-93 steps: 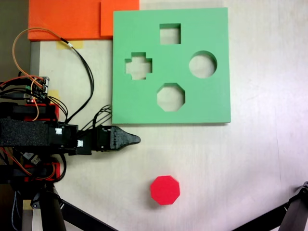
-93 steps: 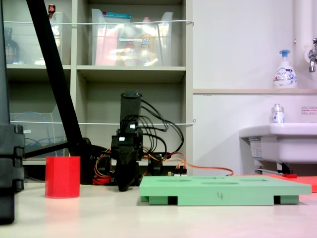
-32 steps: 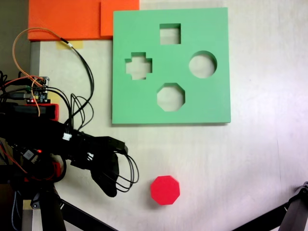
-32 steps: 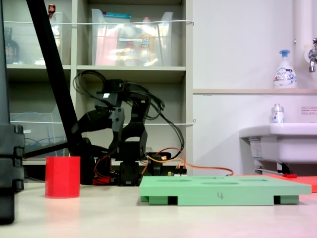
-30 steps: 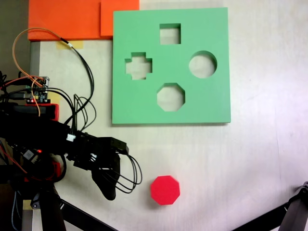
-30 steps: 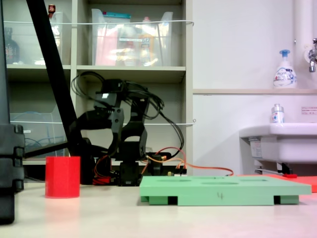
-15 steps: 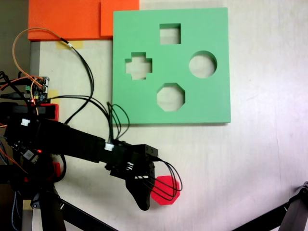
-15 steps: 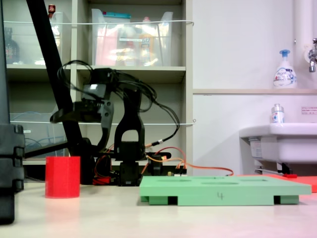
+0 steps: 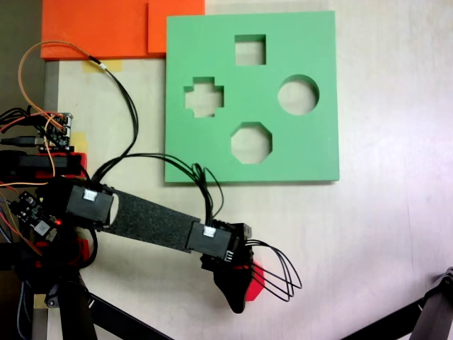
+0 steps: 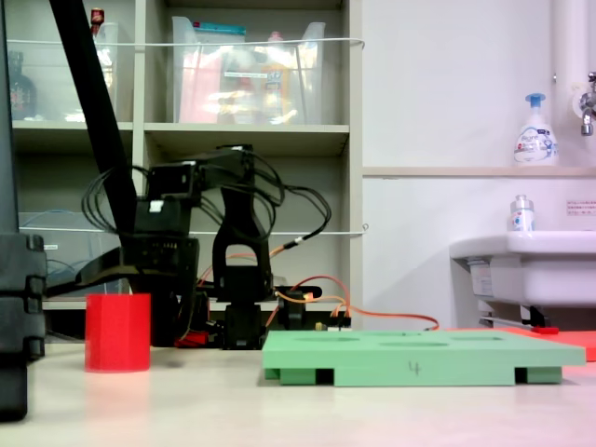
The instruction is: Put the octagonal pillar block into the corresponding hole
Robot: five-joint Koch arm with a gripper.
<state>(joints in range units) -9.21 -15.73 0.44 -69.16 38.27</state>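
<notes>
With the hand (image 9: pixel 238 303) over the block (image 9: pixel 254 279), jaws wide open, the block could be tipped if lowered off-centre.

A bright red block (image 10: pixel 117 332) stands near a flat green board (image 9: pixel 251 95). The arm (image 9: pixel 152 224) is black with black wires. Orange sheets (image 9: pixel 106 28) lie at the far left of the pale cream table (image 9: pixel 368 234).

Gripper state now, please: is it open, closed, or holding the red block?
Gripper: over the red block; open.
</notes>
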